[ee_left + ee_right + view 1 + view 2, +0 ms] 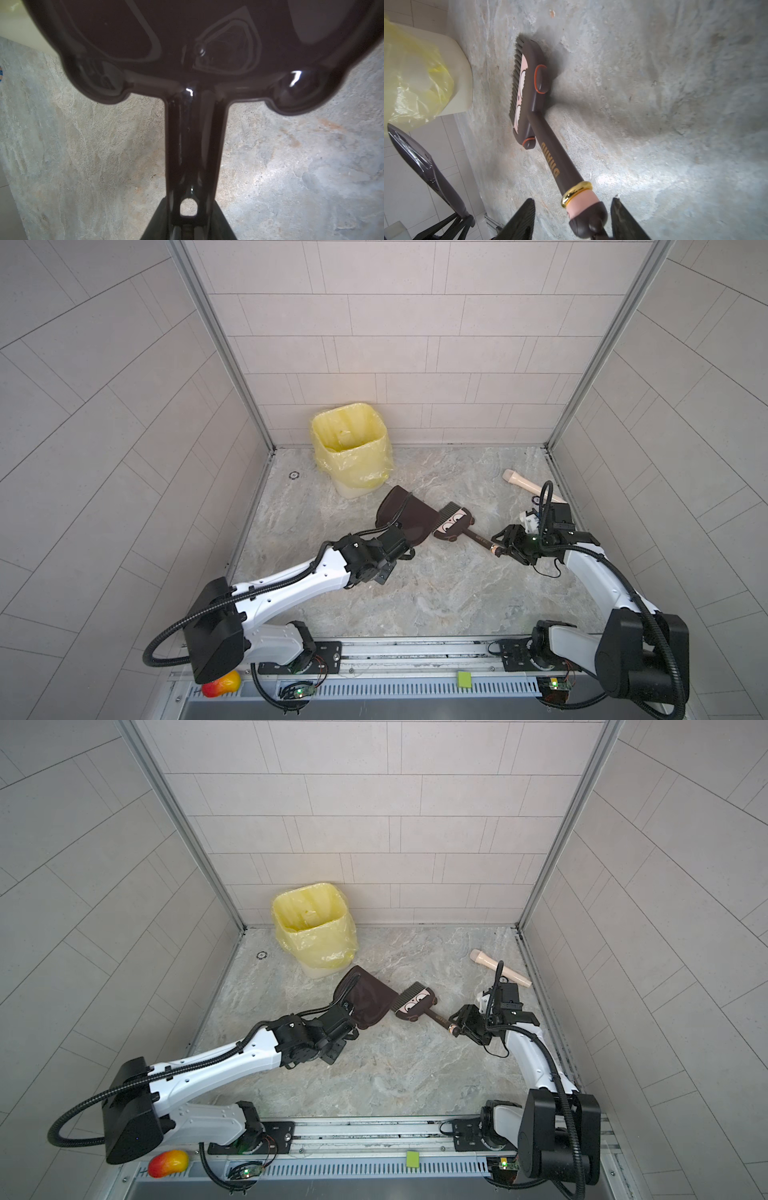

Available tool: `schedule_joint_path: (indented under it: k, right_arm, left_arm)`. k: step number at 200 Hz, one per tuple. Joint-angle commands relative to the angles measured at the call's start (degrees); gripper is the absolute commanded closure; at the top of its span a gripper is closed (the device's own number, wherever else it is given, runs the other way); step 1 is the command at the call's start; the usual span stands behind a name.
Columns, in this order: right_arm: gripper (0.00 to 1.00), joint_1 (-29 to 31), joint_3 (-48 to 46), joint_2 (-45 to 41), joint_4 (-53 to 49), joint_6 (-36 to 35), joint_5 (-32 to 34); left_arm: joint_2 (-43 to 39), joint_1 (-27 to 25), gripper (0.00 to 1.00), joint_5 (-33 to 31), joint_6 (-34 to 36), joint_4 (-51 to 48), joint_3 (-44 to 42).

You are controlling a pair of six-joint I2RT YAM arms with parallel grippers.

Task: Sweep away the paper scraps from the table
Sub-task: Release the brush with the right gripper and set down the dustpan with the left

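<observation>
While the right gripper stands spread around the end of the dark brown, face-printed plastic brush, which lies on the grey-beige marble-veined table, the left gripper pinches the handle of the dark brown plastic dustpan. Whether the paper scraps lie inside the yellow-bagged bin I cannot tell.
</observation>
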Motion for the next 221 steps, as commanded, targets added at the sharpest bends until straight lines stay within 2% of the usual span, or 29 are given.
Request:
schedule_joint_path:
  k: [1,16,25,28,32,69,140,221]
  right_arm:
    - [0.32,-0.43,-0.05,-0.60,-4.18,-0.95,4.94]
    - [0.24,-0.55,0.13,-0.55,-6.26,-1.22,7.73]
    - [0.15,-0.48,0.20,-0.77,-7.52,-1.01,9.58]
    - [0.04,-0.54,0.22,-0.85,-7.95,-0.85,10.19]
    - [0.01,-0.55,0.30,-1.10,-8.40,-0.79,10.94]
    - [0.01,-0.50,2.30,-4.47,-11.94,-0.86,15.86]
    - [0.01,-0.17,7.10,-8.75,-16.15,-4.63,14.36]
    - [0.01,0.44,8.00,-10.35,-17.24,-5.54,14.33]
  left_arm:
    - [-1.05,-0.32,1.00,-0.48,-2.08,1.50,-0.98]
    - [-0.89,-0.32,1.00,-0.09,-2.42,1.98,-1.49]
    - [-0.81,-0.29,1.00,0.07,-2.61,2.36,-1.87]
    - [-0.81,-0.31,1.00,0.03,-2.69,2.51,-1.92]
    - [-0.73,-0.35,1.00,0.05,-2.77,2.64,-2.11]
    - [0.68,-0.23,1.00,0.52,-4.70,4.70,-3.57]
    - [8.61,-0.12,1.00,5.14,-6.81,11.20,-6.52]
    - [10.50,-0.11,1.00,4.76,-10.45,11.18,-8.44]
